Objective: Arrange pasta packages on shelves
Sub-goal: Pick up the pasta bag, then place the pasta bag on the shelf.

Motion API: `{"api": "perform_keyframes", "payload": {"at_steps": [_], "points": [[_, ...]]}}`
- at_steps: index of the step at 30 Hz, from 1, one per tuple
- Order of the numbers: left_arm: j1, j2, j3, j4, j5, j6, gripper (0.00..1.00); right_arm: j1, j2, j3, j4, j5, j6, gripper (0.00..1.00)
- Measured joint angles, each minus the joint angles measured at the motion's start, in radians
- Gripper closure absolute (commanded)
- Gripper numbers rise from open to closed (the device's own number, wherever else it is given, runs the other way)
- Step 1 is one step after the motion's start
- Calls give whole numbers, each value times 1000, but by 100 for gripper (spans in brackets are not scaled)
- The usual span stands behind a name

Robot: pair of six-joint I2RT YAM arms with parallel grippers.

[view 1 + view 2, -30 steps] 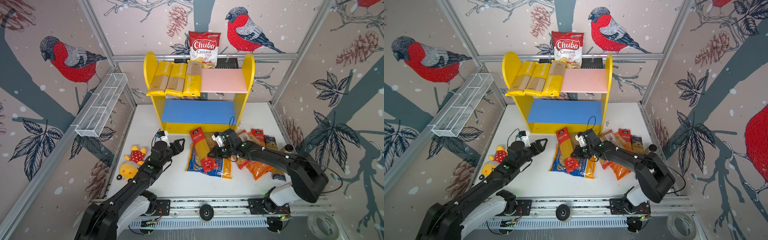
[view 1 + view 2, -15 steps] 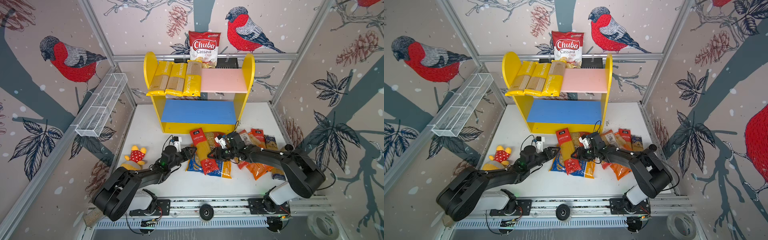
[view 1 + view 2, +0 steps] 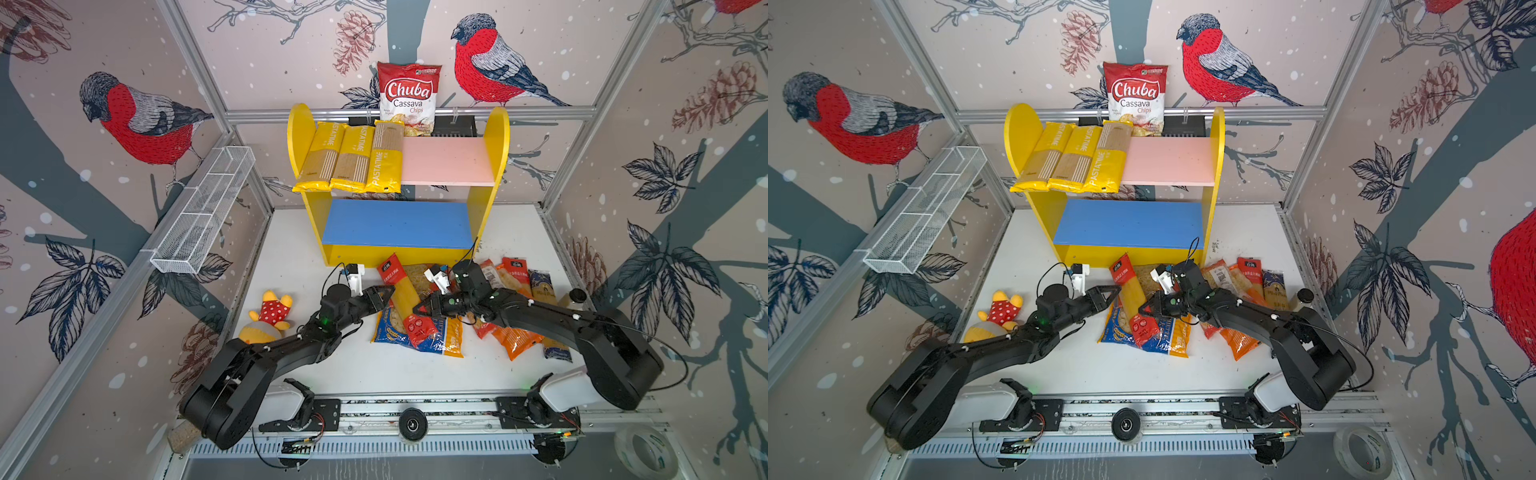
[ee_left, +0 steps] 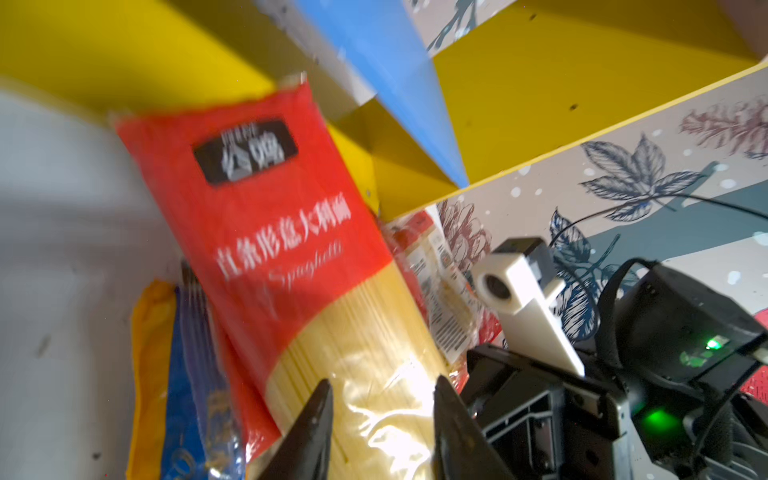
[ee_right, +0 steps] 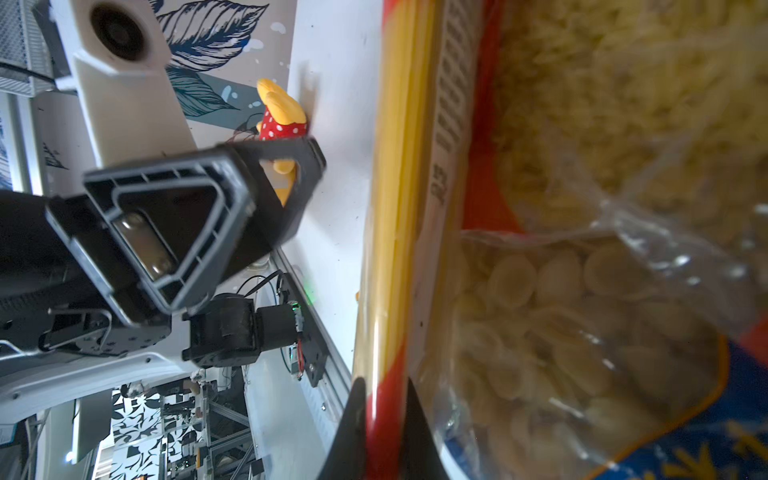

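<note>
A red spaghetti pack (image 3: pixel 401 297) (image 3: pixel 1131 291) is held up in front of the shelves (image 3: pixel 496 137), above a blue-and-orange short-pasta bag (image 3: pixel 436 336). My right gripper (image 3: pixel 417 309) (image 5: pixel 384 390) is shut on the spaghetti pack's right edge near its red lower end. From the other side my left gripper (image 3: pixel 386 293) (image 4: pixel 382 386) stands open, its tips over the pack's clear middle (image 4: pixel 374 374). Three yellow PASTATIME packs (image 3: pixel 349 156) lie at the left of the pink board (image 3: pixel 446 162). The blue board (image 3: pixel 395 224) is bare.
More pasta bags lie to the right: red (image 3: pixel 515 274), orange (image 3: pixel 515 340), dark-blue (image 3: pixel 540 286). A plush toy (image 3: pixel 270 316) sits left of my left arm. The Chuba chips bag (image 3: pixel 409 97) stands behind the shelves. A wire basket (image 3: pixel 203 212) hangs on the left wall.
My left gripper has moved right, up to the spaghetti pack, and its jaws have narrowed. My right gripper let go, then shut again on the pack's edge.
</note>
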Motion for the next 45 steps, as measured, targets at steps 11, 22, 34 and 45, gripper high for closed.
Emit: {"api": "perform_keyframes", "payload": {"at_steps": [11,22,34,45], "points": [[55,-241,42,-112,7,21,34,-8,-213,57,-138,26,-50,100],[25,-417,161,-119,33,137,31,-82,-452,138,-159,-89,-172,100],[-43,-419,254,-142,35,281,29,-296,-472,241,-11,-265,-5,100],[-63,-324,322,-130,31,321,28,-320,-259,482,240,-193,225,100]]}}
